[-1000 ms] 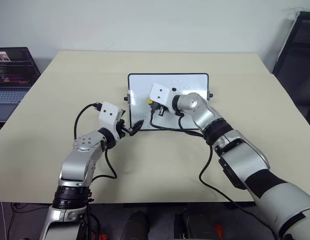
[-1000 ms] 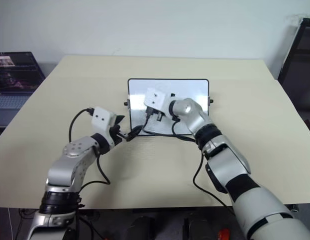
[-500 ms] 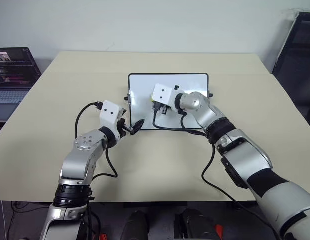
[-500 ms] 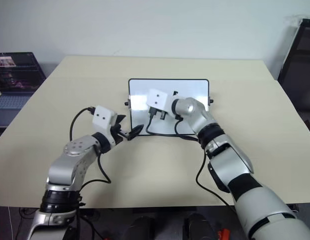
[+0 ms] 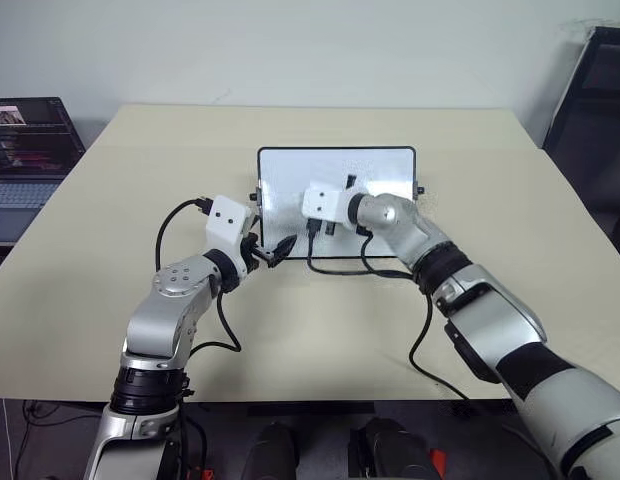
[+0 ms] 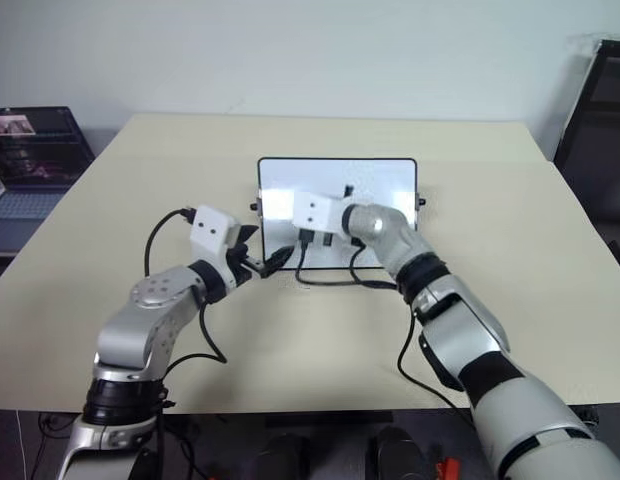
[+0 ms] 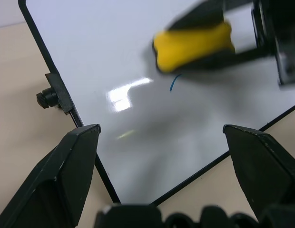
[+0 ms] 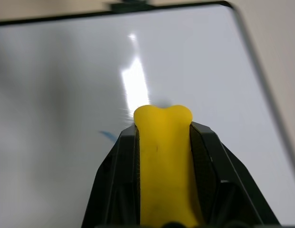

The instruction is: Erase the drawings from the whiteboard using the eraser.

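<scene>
The whiteboard (image 5: 380,170) lies flat mid-table, white with a thin black frame. My right gripper (image 8: 162,129) is shut on the yellow eraser (image 8: 164,161) and holds it down on the board's left half (image 7: 192,45). One short blue stroke of the drawings (image 7: 173,84) remains just beside the eraser, also in the right wrist view (image 8: 107,136). My left gripper (image 5: 280,246) stands open at the board's near left corner, its fingers (image 7: 76,161) spread to either side of that corner.
The beige table (image 5: 290,330) has wide free room around the board. Black cables (image 5: 340,262) trail over the board's near edge. A laptop (image 5: 25,150) sits off the table's left side. A dark frame (image 5: 590,90) stands at the right.
My right gripper has rolled and slid the eraser a little over the board, towards its near edge. The left gripper has stayed about where it was, still open.
</scene>
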Motion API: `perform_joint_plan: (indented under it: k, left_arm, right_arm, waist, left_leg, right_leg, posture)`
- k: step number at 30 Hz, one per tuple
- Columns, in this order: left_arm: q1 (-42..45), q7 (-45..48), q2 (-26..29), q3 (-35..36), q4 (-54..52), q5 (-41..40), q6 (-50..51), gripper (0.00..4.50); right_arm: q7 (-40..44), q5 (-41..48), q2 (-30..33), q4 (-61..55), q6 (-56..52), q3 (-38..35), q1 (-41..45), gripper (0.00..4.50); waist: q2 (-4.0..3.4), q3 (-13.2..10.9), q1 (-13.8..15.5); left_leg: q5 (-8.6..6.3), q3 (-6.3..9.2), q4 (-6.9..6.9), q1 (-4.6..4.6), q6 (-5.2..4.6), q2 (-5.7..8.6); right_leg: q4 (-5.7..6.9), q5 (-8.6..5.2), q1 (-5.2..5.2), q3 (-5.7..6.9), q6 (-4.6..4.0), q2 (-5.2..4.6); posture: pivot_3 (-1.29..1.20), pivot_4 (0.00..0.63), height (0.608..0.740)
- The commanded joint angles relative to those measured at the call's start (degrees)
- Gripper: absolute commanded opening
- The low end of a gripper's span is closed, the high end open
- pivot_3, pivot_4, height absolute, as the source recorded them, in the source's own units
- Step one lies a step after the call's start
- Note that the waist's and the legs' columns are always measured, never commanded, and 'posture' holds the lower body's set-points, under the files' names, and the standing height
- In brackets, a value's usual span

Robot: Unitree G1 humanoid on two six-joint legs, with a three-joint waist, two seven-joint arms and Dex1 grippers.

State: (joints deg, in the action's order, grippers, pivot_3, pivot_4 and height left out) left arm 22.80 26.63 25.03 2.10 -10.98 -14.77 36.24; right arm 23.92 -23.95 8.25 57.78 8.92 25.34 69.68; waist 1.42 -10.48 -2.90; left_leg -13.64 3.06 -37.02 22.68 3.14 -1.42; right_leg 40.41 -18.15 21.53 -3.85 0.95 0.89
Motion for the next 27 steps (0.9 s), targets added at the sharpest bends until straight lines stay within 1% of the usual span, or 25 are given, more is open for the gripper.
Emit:
perform_joint_plan:
  k: [1, 4, 9, 12, 15, 16, 19, 22, 27]
  left_arm:
    - [0.50, 0.00, 0.09, 0.42, -2.34, -0.40, -0.40, 4.50]
    - [0.26, 0.03, 0.05, 0.46, -2.40, -0.39, -0.51, 4.50]
    - [0.20, -0.19, -0.13, 0.28, -2.79, -0.36, -0.31, 4.50]
    - [0.33, -0.28, -0.18, 0.20, -2.96, -0.38, -0.07, 4.50]
    - [0.36, -0.20, -0.14, 0.21, -2.90, -0.40, -0.03, 4.50]
    - [0.32, -0.13, -0.11, 0.24, -2.80, -0.41, -0.07, 4.50]
    - [0.18, 0.00, -0.03, 0.33, -2.60, -0.43, -0.21, 4.50]
    - [-0.20, 0.05, -0.06, 0.48, -2.58, -0.48, -0.42, 4.50]
    - [-0.70, -0.06, -0.16, 0.64, -2.95, -0.63, -0.50, 4.50]
  right_arm:
    - [-0.19, 0.51, -0.13, 2.31, -0.19, -1.46, 0.40, 1.10]
    - [3.80, 0.67, -0.03, 1.78, 0.04, -0.95, -0.66, 1.10]
    - [13.27, -0.02, 0.37, -2.77, -0.35, 1.39, -4.82, 1.10]
    - [15.98, -0.26, 0.75, -5.50, -0.98, 1.98, -6.53, 1.10]
    - [12.95, -1.14, 0.99, -5.55, -1.75, 1.36, -5.86, 1.10]
    - [10.17, -1.72, 1.20, -4.66, -1.69, 0.98, -4.77, 1.10]
    - [5.45, -2.24, 1.53, -2.74, -1.36, 0.24, -2.72, 1.10]
    - [5.93, -1.76, 2.15, -1.19, -1.03, 0.26, -1.98, 1.10]
    - [9.02, -2.32, 4.19, -1.95, -0.85, 1.39, -3.71, 1.10]
  waist:
    - [0.00, 0.00, -0.20]
    - [0.00, 0.00, -0.34]
    - [0.00, 0.00, -0.36]
    - [0.00, 0.00, -0.36]
    - [0.00, 0.00, -0.35]
    - [0.00, 0.00, -0.34]
    - [0.00, 0.00, -0.31]
    - [0.00, 0.00, -0.17]
    - [0.00, 0.00, 0.00]
  left_leg:
    - [0.00, -0.03, 0.03, 0.00, 0.00, 0.00]
    - [0.00, -0.03, 0.06, 0.01, 0.00, -0.01]
    - [-0.01, -0.02, 0.05, -0.03, 0.00, -0.01]
    - [-0.01, -0.01, 0.05, -0.08, 0.00, -0.01]
    - [0.00, -0.01, 0.04, -0.09, 0.00, -0.01]
    - [0.00, 0.01, 0.03, -0.09, 0.00, -0.02]
    - [0.00, 0.02, 0.03, -0.09, 0.00, -0.01]
    - [0.01, 0.02, 0.02, -0.09, 0.01, 0.00]
    - [0.01, 0.03, 0.05, -0.07, 0.01, 0.01]
  right_leg:
    - [-0.01, 0.00, 0.02, -0.02, 0.00, 0.00]
    - [-0.01, 0.00, 0.03, -0.02, 0.00, 0.00]
    - [-0.02, 0.00, -0.02, -0.02, 0.00, 0.00]
    - [-0.02, 0.00, -0.06, -0.01, 0.00, 0.00]
    - [-0.01, 0.00, -0.07, 0.00, 0.00, 0.00]
    - [-0.01, 0.00, -0.08, 0.02, 0.00, 0.00]
    - [0.00, 0.00, -0.08, 0.01, 0.00, 0.00]
    - [0.00, 0.00, -0.09, 0.02, 0.00, 0.00]
    - [-0.06, 0.00, -0.09, 0.02, 0.00, 0.00]
  posture:
    - [0.00, 0.150, 0.740]
    - [0.00, 0.150, 0.740]
    - [0.00, 0.150, 0.740]
    - [0.00, 0.150, 0.740]
    - [0.00, 0.150, 0.740]
    - [0.00, 0.150, 0.740]
    - [0.00, 0.150, 0.740]
    - [0.00, 0.150, 0.740]
    - [0.00, 0.150, 0.740]
